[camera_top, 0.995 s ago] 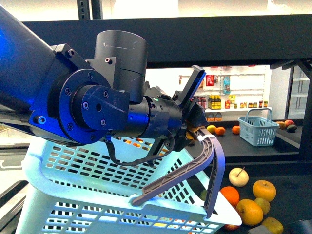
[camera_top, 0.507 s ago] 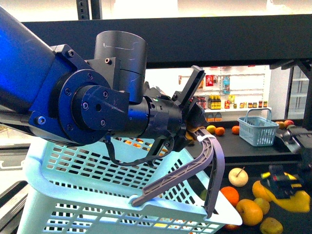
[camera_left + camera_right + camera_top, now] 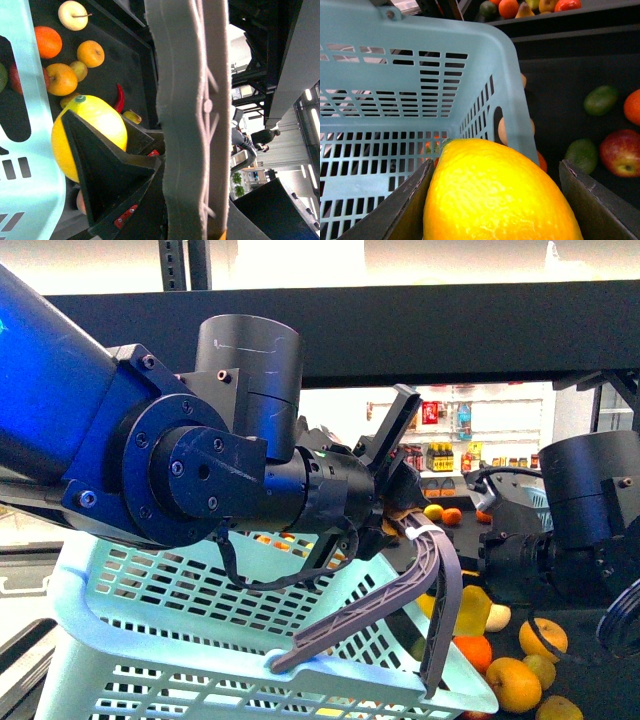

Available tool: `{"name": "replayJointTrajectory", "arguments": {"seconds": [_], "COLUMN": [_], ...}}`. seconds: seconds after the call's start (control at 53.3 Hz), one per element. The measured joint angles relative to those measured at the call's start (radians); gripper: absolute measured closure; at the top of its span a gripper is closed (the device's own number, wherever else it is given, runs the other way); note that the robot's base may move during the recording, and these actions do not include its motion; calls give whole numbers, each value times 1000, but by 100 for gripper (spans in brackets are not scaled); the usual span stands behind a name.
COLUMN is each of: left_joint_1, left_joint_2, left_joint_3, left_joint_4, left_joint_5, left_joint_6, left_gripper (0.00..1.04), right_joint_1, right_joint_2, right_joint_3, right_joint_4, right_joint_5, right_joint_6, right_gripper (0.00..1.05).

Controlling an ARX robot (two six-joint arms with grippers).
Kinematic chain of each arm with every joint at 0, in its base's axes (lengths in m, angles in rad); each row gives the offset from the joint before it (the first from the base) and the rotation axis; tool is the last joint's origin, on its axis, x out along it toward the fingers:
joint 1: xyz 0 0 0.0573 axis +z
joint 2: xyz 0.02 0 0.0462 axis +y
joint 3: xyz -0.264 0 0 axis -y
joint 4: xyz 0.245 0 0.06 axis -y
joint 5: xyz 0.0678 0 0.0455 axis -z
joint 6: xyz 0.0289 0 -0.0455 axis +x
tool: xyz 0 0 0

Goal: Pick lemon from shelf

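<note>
The pale blue basket (image 3: 200,640) fills the lower part of the front view, tilted and hanging by its grey handle (image 3: 432,570). The left gripper (image 3: 400,490) is closed on the top of that handle, one black finger jutting upward above it. The lemon (image 3: 495,195) is off the shelf (image 3: 450,335), clamped between the two dark fingers of the right gripper (image 3: 500,200), which press on its opposite sides. In the right wrist view it sits just outside the basket's corner wall, close to the rim. In the front view it shows as a yellow patch right behind the handle, at the basket's right-hand corner. In the left wrist view the handle runs straight through the middle of the picture, with the lemon just beside it and one of the left gripper's fingers lying across the lemon. On the shelf's dark lower tier, beside the basket on that same side, lie loose fruit: an orange (image 3: 472,650), yellow apples (image 3: 513,683), a red apple (image 3: 620,152) and a green fruit (image 3: 582,155).
</note>
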Motion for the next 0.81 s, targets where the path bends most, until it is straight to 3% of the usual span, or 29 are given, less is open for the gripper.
{"name": "replayJointTrajectory", "arguments": {"seconds": [0.244, 0.432, 0.657, 0.807], "left_joint_1": [0, 0, 0, 0], "left_joint_2": [0, 0, 0, 0], "left_joint_3": [0, 0, 0, 0], "left_joint_4": [0, 0, 0, 0], "left_joint_5": [0, 0, -1, 0], "left_joint_6": [0, -1, -1, -3], "left_gripper": [96, 96, 96, 96], "right_joint_1": [67, 84, 25, -66], "right_joint_2": [51, 53, 10, -166], "right_joint_3": [1, 1, -34, -175], "right_joint_4": [-16, -14, 19, 119], "right_joint_5": [-5, 12, 114, 188], "right_joint_6": [77, 96, 71, -6], "right_gripper": [34, 6, 8, 8]}}
